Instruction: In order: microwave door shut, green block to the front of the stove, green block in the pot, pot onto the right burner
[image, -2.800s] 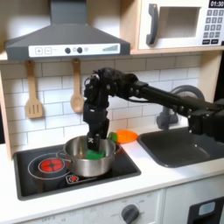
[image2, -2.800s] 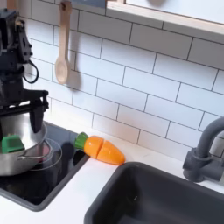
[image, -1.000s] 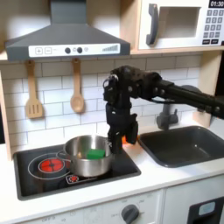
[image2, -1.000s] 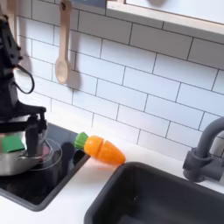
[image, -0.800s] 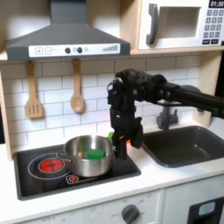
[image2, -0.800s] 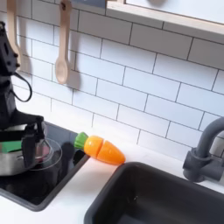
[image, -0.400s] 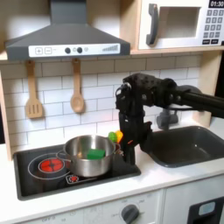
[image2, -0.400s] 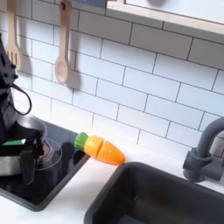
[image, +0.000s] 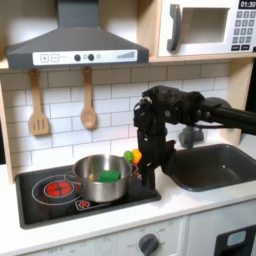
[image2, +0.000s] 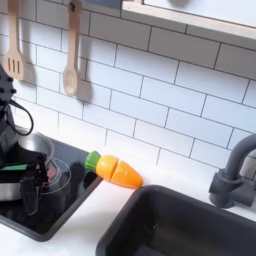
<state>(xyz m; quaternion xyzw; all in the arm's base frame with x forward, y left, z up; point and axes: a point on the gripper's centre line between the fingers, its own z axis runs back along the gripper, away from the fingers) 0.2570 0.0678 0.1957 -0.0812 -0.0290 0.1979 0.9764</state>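
Orange toy carrot (image2: 118, 171) on counter; two wooden utensils (image: 88, 111) on tiled wall; dark sink (image: 214, 164), perhaps empty.

White counter (image: 120, 215) carries the stove (image: 45, 205), a sink (image: 205, 168) and an orange toy vegetable (image2: 115, 171).

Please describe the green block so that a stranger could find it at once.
Look at the black stove under the grey hood. On it stands a shiny steel pot, and the green block lies inside. It is small and wholly green, unlike the orange toy vegetable beside the stove.
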